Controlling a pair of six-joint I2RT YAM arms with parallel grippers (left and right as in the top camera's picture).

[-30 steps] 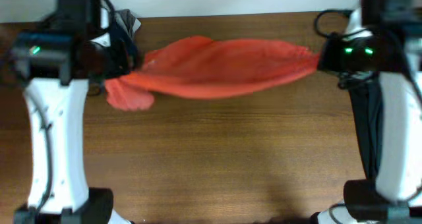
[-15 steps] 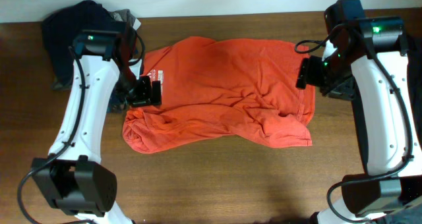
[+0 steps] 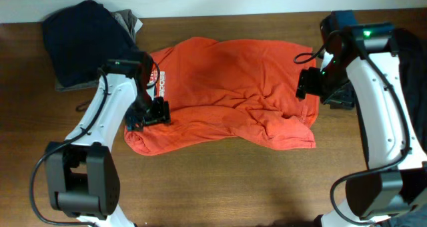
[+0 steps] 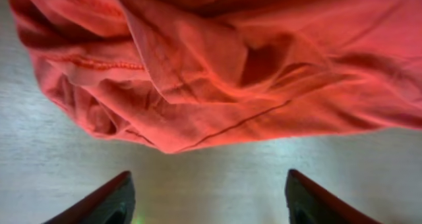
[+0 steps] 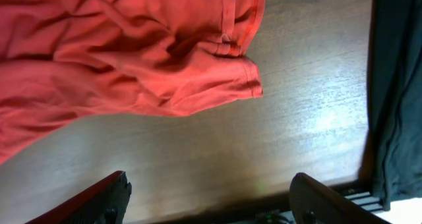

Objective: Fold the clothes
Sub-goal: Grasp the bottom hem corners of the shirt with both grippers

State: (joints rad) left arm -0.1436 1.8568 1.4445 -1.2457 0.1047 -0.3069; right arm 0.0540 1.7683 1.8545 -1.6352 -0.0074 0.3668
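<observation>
The clothes, an orange-red T-shirt (image 3: 227,93), lie loose and wrinkled across the middle of the wooden table, with a small white print (image 3: 158,82) near the left side. My left gripper (image 3: 148,113) hovers over the shirt's left edge. In the left wrist view the shirt (image 4: 217,66) fills the top, and the left gripper (image 4: 208,174) is open over bare wood with nothing between its fingers. My right gripper (image 3: 308,83) is at the shirt's right edge. In the right wrist view the right gripper (image 5: 210,176) is open and empty, with the shirt's hem (image 5: 151,59) beyond it.
A folded dark navy garment (image 3: 83,43) lies at the back left corner on a greyish-tan one (image 3: 127,19). Dark fabric (image 5: 395,85) hangs at the right, beside the right arm. The table's back edge (image 3: 227,15) runs just behind the shirt.
A second ago both grippers held the shirt stretched between them. Both have let go and opened, and the shirt has dropped onto the table. The left gripper has moved toward the front.
</observation>
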